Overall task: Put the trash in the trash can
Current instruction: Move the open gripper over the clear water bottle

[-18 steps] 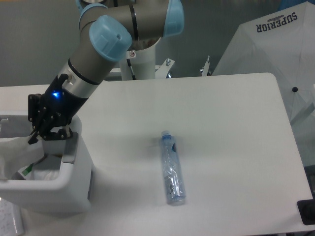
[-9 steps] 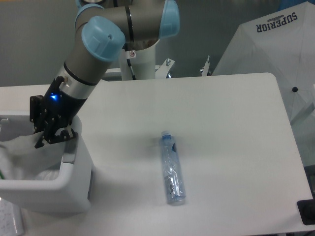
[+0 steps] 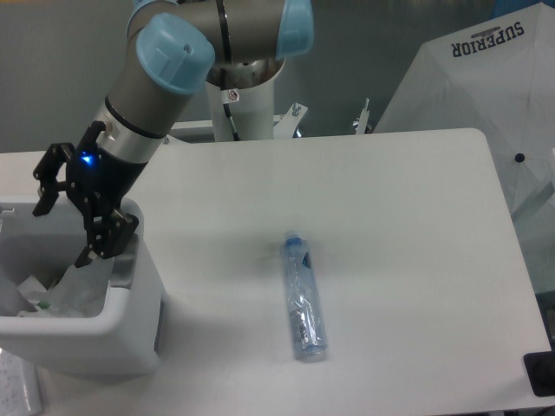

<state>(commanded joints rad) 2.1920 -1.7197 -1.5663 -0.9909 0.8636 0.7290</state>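
The white trash can [image 3: 130, 329] stands at the table's front left corner. A thin white plastic bag [image 3: 74, 290] with a bit of green lies crumpled inside it. My gripper [image 3: 62, 232] hovers over the can's opening, open, its two black fingers spread wide; one fingertip [image 3: 87, 256] is at the bag's top and the other [image 3: 40, 206] is apart from it. A slim clear bottle [image 3: 303, 299] with a blue cap lies flat on the table's middle, cap toward the back, well to the right of the gripper.
A white umbrella printed SUPERIOR [image 3: 486, 82] stands off the table's back right. The arm's base [image 3: 247, 108] is at the table's back edge. A dark object [image 3: 542, 373] sits at the front right corner.
The gripper's fingers spread apart and let go of the bag, which has dropped lower into the can. The bottle has not moved.
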